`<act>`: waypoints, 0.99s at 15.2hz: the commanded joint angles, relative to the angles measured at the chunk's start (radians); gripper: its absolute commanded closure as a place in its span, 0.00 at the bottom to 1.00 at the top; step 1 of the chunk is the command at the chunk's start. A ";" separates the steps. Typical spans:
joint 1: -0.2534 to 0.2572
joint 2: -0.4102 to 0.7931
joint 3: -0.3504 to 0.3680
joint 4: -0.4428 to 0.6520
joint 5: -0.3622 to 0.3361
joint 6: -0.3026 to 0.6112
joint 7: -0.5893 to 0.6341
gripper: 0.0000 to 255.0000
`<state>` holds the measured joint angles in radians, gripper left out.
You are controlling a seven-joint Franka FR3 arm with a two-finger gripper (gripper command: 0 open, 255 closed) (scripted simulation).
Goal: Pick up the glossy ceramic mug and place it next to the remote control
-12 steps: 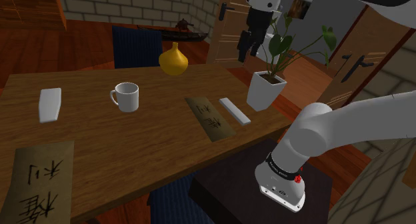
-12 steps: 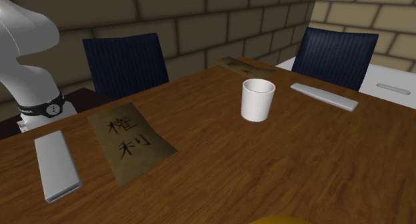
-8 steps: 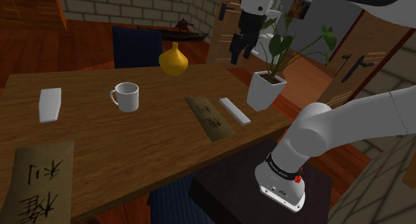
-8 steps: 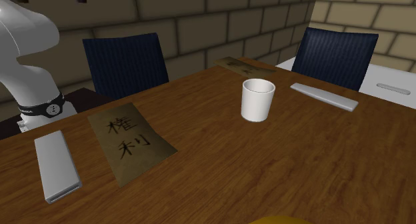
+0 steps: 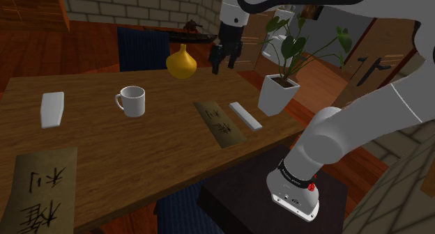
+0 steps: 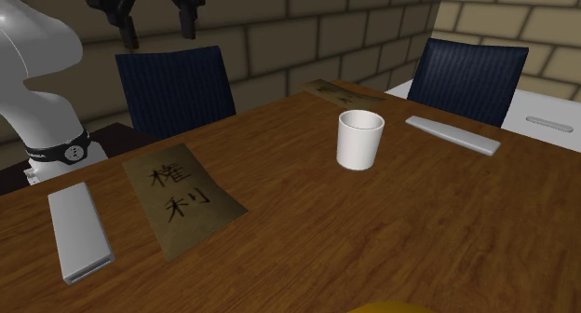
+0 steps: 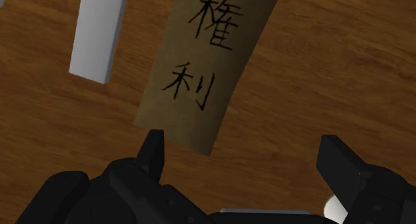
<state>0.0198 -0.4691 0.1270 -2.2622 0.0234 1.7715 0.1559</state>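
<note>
Shoulder view: the gripper [image 5: 218, 63] hangs above the inscribed mat [image 5: 219, 123], fingers spread and empty; the white mug [image 5: 131, 101] stands left of that mat. Second exterior view: the mug [image 6: 359, 139] is right of the mat [image 6: 181, 198]. Wrist view: the mat [image 7: 207, 63] lies under the fingers.

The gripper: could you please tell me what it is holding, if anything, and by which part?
Nothing is held: the gripper is open in the air, and the white mug stands apart on the table.

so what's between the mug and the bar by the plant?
A brown paper strip beside the bar, then bare table to the mug; shoulder view.
</note>
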 commanded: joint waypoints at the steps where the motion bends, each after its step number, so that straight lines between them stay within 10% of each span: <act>1: 0.006 0.056 0.021 0.014 0.010 0.047 0.033 0.00; 15: 0.046 0.546 0.118 0.308 -0.029 0.268 0.237 0.00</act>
<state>0.0589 0.0425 0.2377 -1.9756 0.0005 2.0247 0.3722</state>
